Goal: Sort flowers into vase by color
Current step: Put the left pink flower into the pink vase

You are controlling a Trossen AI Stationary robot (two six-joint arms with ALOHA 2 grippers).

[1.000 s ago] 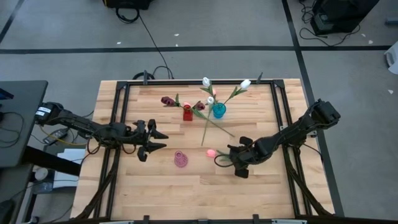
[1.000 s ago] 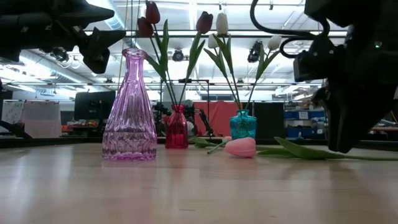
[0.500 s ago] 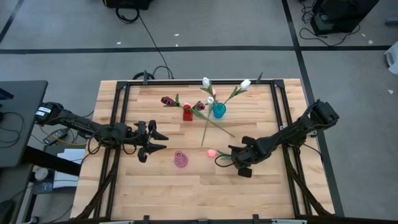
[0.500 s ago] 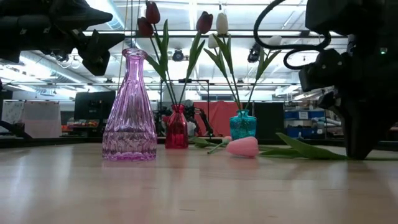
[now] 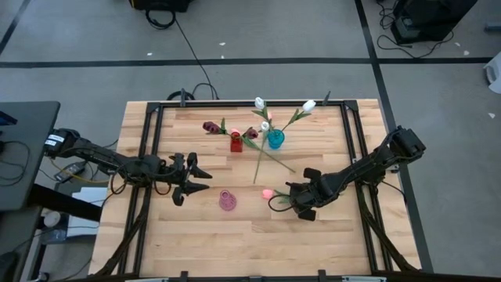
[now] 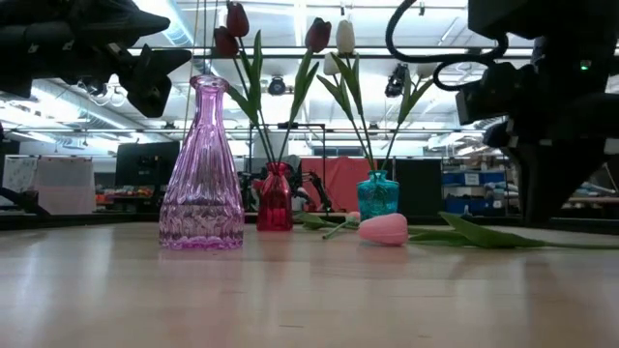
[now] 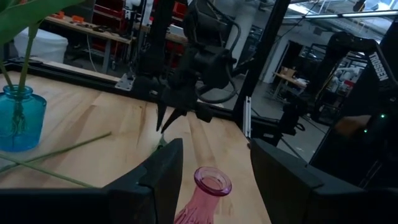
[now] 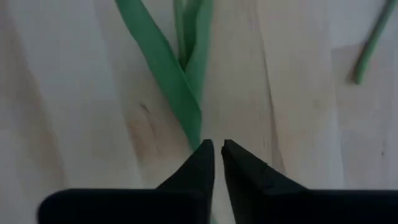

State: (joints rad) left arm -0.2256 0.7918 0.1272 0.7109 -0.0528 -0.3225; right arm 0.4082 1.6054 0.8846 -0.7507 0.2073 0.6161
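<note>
The right gripper point(image 5: 301, 205) is down at the tabletop at about 3 o'clock from the table's middle, its fingertips point(image 8: 205, 154) drawn almost together over the green leaves point(image 8: 177, 74) of a pink tulip point(image 5: 266, 192) lying flat on the wood. In the right wrist view the tips meet right at the base of the leaves — it looks as though they are pinching the stem, but the stem itself is hidden beneath them, so the hold is not certain. The tulip's pink head point(image 6: 384, 229) rests on the table, pointing toward 9 o'clock, just to the right of the empty pink vase point(image 5: 228, 200).

The left gripper point(image 5: 190, 178) hovers at about 9 o'clock, its fingers point(image 7: 163, 174) spread apart and holding nothing, facing the pink vase.

Toward 12 o'clock stand the red vase point(image 5: 236, 142) with maroon tulips point(image 5: 210, 126) and the blue vase point(image 5: 275, 139) with white tulips point(image 5: 259, 103) — a pink bud also shows among them. Two loose stems lie on the table just below the blue vase.
</note>
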